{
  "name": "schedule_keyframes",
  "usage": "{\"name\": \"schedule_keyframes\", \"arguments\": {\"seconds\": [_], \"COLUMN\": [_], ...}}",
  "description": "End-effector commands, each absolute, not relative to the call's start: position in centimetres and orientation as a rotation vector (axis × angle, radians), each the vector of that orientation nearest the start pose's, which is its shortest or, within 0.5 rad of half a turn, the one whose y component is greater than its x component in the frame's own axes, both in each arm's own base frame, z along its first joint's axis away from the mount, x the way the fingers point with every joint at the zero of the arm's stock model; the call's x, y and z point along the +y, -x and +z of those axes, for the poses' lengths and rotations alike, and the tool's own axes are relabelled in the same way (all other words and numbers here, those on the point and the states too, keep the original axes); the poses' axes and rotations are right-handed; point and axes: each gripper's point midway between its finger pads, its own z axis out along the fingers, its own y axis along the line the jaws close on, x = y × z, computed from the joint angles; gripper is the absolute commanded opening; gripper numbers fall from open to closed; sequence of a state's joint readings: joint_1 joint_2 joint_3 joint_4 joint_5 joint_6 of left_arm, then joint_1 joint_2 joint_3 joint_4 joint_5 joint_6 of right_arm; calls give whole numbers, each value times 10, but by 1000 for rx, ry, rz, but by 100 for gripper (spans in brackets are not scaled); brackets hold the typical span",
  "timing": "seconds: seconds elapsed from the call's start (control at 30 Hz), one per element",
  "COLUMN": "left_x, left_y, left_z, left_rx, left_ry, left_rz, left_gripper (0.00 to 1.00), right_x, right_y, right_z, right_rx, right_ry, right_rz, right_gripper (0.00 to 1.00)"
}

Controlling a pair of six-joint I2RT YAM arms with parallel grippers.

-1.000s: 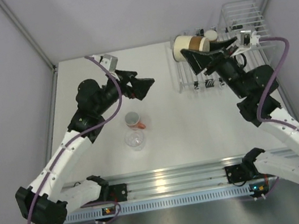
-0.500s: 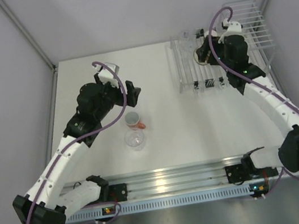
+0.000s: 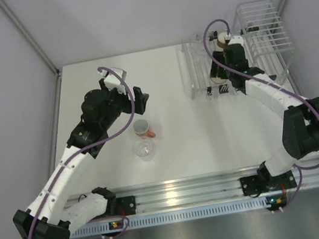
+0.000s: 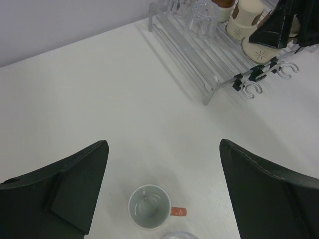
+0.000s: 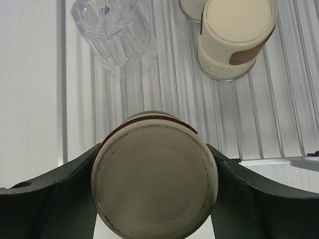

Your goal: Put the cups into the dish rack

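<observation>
My right gripper is shut on a brown cup, held upside down with its cream base toward the camera, low over the front bars of the white dish rack. In the top view this gripper is over the rack. Another brown cup and a clear cup stand upside down on the bars. My left gripper is open and empty above the salmon-orange cup, which stands upright on the table. A clear cup stands just in front of it.
The rack's taller wire basket stands at the far right by the wall. In the left wrist view the rack holds clear cups and cream-based cups. Grey walls close in the table on three sides.
My right arm has swung the brown cup from lying sideways at the rack's back to base-up over the front bars. My left gripper has tilted down over the orange cup.
</observation>
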State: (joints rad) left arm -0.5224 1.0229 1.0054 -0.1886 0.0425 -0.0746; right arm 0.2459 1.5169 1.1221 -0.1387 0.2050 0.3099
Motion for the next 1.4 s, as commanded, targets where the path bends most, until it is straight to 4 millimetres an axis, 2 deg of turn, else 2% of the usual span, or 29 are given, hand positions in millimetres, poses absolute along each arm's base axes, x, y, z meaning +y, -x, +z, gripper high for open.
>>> {"name": "schedule_keyframes", "arguments": {"seconds": [0.0,0.27,0.5,0.73,1.03,1.37], "left_x": [-185,-184,-184,-185,-185,-185], "left_y": [-309,-309,-309,-309,-309,-309], "left_z": [313,313,312,309,308,310], "left_rx": [1706,1705,1706,1711,1712,1707], "left_ry": [-428,-429,-432,-438,-440,-440], "left_rz": [-447,-437,-435,-436,-437,-437], "left_gripper": [99,99,98,98,99,99], "right_x": [72,55,52,41,25,14], "right_y": [-461,-478,-488,-493,-495,-492], "right_z": [207,196,168,148,143,128], "right_rx": [1997,2014,2069,2097,2102,2133], "right_ry": [-222,-235,-240,-286,-314,-339], "right_rz": [25,-123,-184,-210,-268,-298], "right_gripper": [0,0,0,0,0,0]}}
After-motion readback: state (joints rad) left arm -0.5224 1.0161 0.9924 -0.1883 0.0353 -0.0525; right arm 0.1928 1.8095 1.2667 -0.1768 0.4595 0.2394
